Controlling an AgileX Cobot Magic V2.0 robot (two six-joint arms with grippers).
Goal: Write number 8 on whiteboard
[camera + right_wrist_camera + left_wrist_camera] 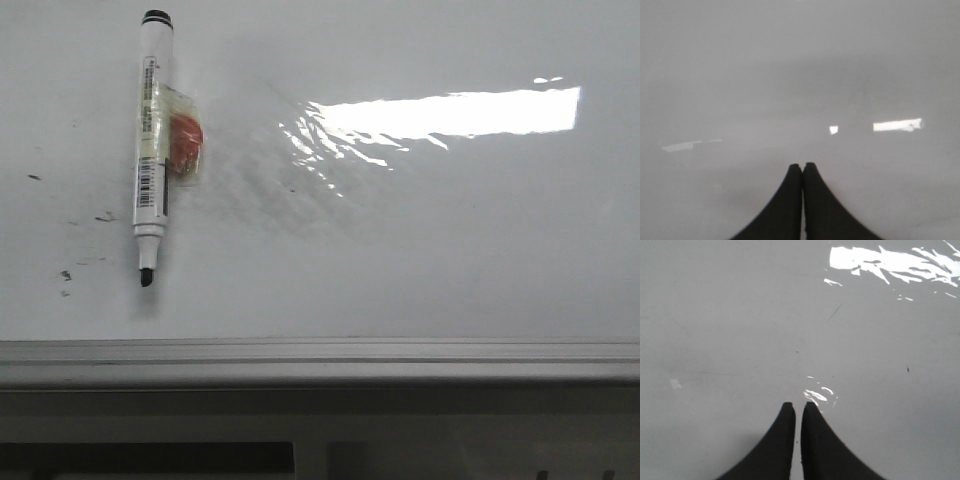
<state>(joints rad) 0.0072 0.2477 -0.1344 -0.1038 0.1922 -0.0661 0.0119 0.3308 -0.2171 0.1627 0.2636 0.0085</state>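
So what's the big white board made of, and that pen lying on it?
The large glossy white board looks like smooth coated panel, since the light glares brightly off it; its grey edge rail looks like metal. The white, black-tipped marker pen seems plastic, with a printed label and clear tape.

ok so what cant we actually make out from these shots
- Marker label: front view, print and barcode too small to read; tape and an orange piece cover part of the barrel.
- Whiteboard: front view, glare washes out a patch; frame edges cut it off.
- Left pincer, right pincer: absent from the front view; wrist views show only fingertips.
- Right wrist view: blurred, surface detail lost.
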